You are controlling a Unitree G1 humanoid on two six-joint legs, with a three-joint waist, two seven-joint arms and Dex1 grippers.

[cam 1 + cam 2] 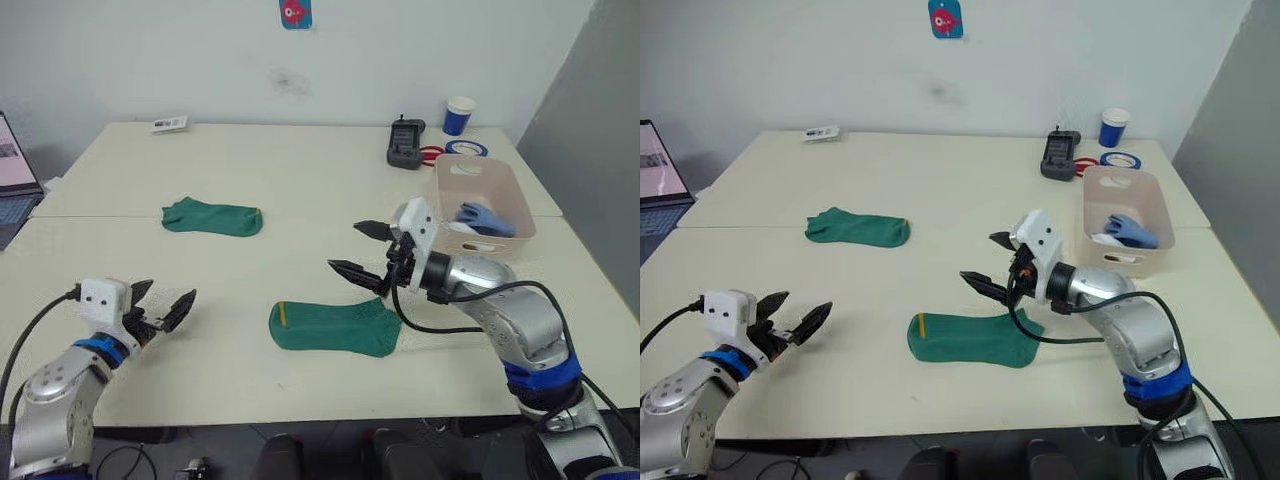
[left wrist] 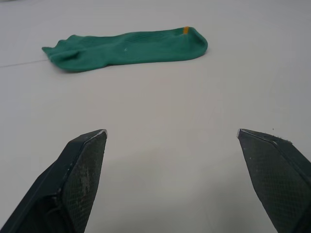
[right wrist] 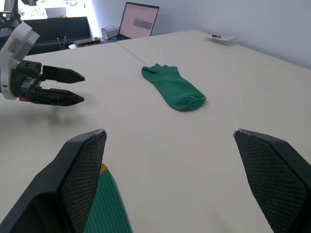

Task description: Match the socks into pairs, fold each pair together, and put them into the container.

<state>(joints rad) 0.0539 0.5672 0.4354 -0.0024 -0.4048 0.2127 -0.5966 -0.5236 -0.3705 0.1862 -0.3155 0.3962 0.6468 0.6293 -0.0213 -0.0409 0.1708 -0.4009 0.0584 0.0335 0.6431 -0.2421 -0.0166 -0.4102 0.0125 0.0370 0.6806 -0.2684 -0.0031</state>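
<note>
Two dark green socks lie flat on the table. One sock (image 1: 212, 216) is at the left middle, and the left wrist view shows it (image 2: 126, 48) ahead of the fingers. The other sock (image 1: 335, 327) lies near the front edge, yellow mark at its left end. My right gripper (image 1: 345, 247) hovers open well above the table, by the near sock's right end. My left gripper (image 1: 170, 292) stands open low over the table at the front left, holding nothing. The beige container (image 1: 495, 172) at the right holds a light blue sock (image 1: 487, 217) and white socks (image 1: 460, 228).
Behind the container stand a blue-and-white paper cup (image 1: 459, 114), a black device (image 1: 405, 143) and a blue tape roll (image 1: 465, 148). A small card (image 1: 170, 124) lies at the far left. An open laptop (image 1: 12, 170) sits beyond the table's left edge.
</note>
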